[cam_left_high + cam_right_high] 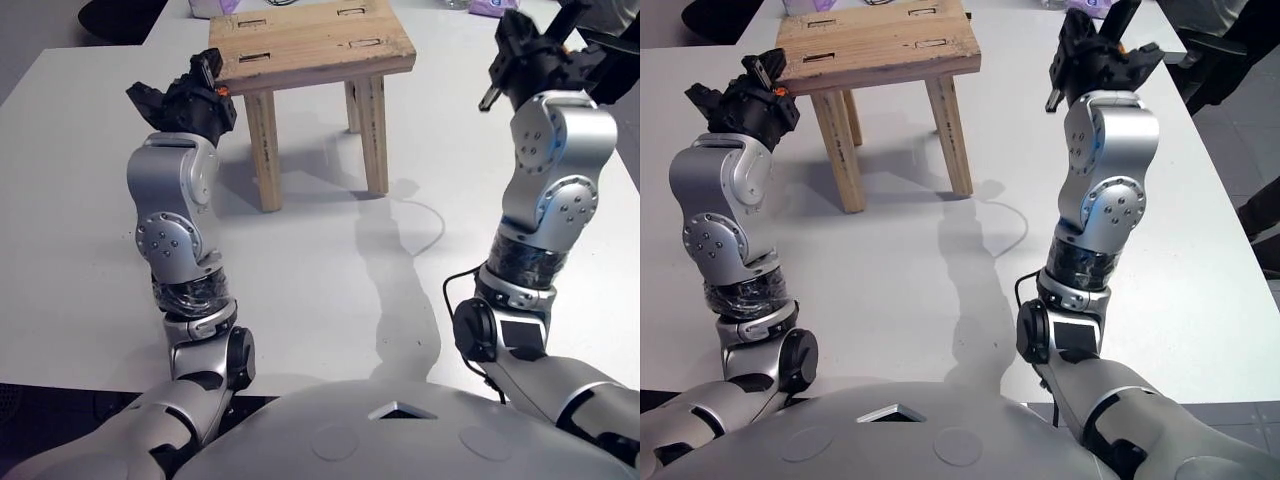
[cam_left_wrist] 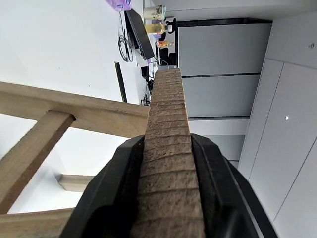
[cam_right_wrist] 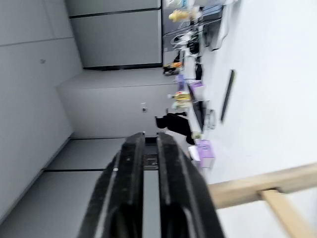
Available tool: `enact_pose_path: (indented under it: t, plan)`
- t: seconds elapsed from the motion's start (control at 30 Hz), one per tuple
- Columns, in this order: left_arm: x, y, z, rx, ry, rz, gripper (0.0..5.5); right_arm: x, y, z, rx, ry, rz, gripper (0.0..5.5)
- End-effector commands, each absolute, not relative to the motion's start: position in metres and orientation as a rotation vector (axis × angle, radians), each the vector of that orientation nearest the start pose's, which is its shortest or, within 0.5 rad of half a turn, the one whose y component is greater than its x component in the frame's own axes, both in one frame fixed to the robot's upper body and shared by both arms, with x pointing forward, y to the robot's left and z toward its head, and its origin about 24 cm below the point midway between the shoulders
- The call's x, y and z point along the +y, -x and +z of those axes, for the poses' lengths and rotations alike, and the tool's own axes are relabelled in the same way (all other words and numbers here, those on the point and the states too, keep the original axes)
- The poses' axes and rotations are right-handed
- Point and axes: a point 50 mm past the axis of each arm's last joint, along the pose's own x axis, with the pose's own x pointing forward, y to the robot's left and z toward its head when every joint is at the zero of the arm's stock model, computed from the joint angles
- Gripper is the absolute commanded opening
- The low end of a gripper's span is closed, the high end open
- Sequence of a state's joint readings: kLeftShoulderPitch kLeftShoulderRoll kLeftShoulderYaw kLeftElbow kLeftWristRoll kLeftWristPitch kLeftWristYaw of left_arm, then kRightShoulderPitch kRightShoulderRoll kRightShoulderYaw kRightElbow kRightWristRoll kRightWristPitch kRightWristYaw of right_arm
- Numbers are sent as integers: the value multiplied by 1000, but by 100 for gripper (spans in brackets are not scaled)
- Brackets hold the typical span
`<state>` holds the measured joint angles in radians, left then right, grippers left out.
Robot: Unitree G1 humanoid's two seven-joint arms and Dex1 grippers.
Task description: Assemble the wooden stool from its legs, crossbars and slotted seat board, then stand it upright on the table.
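Left eye view: stool [image 1: 300, 45] upright on table [image 1: 330, 300].

bright even light, soft shadow under stool [image 1: 310, 40]

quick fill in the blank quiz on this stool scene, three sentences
1. The wooden stool stands ____ on the table.
2. The left gripper is shut on the stool's slotted ____ board.
3. The right gripper is shut and holds ____.
Missing words: upright; seat; nothing.
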<state>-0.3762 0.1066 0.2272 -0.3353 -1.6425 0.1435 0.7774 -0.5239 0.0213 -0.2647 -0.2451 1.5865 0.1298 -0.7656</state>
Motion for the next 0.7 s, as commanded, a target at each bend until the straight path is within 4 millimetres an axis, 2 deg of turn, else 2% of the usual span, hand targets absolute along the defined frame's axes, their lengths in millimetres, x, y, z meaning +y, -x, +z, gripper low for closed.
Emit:
enact_pose_path:
  t: [0.03, 0.27, 0.33, 0.5, 0.57, 0.63, 0.7]
  plan:
    - [184, -282, 149, 149, 1412, 151, 166, -154, -301, 195, 1, -1477, 12, 0]
    - [181, -284, 158, 80, 1375, 39, 290, -152, -306, 200, -55, -1357, 57, 116]
    - [189, -282, 164, 18, 1203, 52, 322, -154, -310, 204, -95, -1232, 81, 121]
    - [225, -265, 185, -215, 748, 180, 322, -156, -316, 210, -207, -792, 91, 121]
    - [241, -258, 199, -333, 520, 267, 322, -159, -317, 211, -270, -569, 67, 121]
    - [252, -257, 212, -419, 240, 414, 322, -159, -319, 211, -329, -266, 3, 121]
    - [257, -262, 208, -419, -31, 587, 322, -158, -323, 203, -350, -50, -84, 121]
